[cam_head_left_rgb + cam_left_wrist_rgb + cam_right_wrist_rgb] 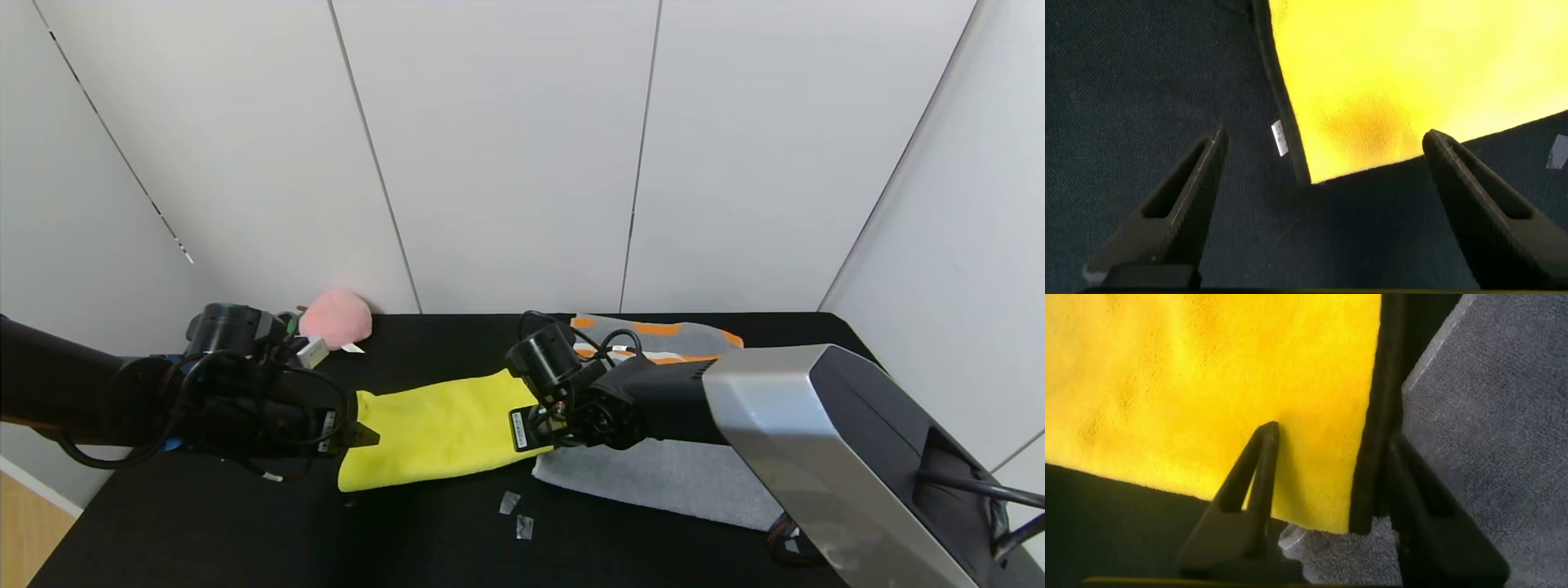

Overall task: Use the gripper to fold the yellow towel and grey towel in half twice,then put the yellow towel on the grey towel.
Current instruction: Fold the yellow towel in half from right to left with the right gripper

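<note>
Yellow plush fills the middle of the scene: the bright yellow microfibre towel (441,429) lies as a long strip across the black table (245,531), one end by the left arm, the other lapping over the near corner of the grey terry towel (669,478). That larger grey towel sits to the right, its orange and white wavy bands (653,339) showing at the far end behind the right arm. Thin dark edging runs along the yellow towel's side, clear in the left wrist view (1282,106), with a small white label (1279,137) just beside it. Over on the left, the left gripper (1323,184) hovers above the yellow towel's corner with its fingers (1180,204) spread wide, one over bare table, the other past the cloth's edge, gripping nothing. Now the right gripper (1327,498): its fingers (1253,490) are partly drawn in and straddle the dark-edged end of the yellow towel, one resting on yellow plush, the other on the grey side; whether they have actually pinched the edge, one cannot tell. Two small clear scraps of tape (514,514) lie on the table just in front of the towels, and a pink fluffy ball (336,318) sits at the back left near the wall.
</note>
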Robot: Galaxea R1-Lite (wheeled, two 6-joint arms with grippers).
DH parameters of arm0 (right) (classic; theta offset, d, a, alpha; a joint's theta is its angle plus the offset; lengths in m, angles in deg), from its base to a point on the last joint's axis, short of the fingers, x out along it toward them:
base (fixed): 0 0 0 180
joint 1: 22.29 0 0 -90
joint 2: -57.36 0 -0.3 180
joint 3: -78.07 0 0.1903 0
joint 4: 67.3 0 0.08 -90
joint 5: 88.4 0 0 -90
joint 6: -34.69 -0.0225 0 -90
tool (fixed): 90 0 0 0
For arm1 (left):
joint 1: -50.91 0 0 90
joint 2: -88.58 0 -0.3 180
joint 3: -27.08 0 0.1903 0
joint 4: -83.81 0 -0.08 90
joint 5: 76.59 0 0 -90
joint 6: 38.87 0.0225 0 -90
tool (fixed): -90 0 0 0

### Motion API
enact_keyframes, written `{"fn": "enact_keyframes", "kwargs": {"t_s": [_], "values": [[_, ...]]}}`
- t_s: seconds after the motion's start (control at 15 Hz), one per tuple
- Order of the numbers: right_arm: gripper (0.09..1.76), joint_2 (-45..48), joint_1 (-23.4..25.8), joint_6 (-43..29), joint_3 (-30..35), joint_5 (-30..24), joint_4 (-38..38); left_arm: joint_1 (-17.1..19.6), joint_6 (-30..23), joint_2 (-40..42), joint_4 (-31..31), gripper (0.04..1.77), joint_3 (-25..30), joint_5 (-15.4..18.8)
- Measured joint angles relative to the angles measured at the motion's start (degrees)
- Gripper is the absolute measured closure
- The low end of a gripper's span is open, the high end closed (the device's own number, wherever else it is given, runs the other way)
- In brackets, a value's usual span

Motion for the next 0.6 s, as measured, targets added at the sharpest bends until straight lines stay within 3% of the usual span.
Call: {"fn": "enact_keyframes", "kwargs": {"t_s": [0.07, 0.2, 0.6], "values": [[1.07, -0.02, -0.02, -0.01, 0.0, -0.04, 0.0, 0.06, -0.07, 0.09, -0.02, 0.11, 0.02, 0.0], [1.71, -0.09, -0.02, 0.0, 0.0, -0.04, 0.05, 0.06, -0.09, 0.24, -0.02, 0.11, 0.06, 0.0], [1.73, 1.24, 0.22, 0.68, 0.22, 0.35, 1.8, 0.09, -0.09, 0.83, 0.13, 0.1, 0.11, -0.07]]}}
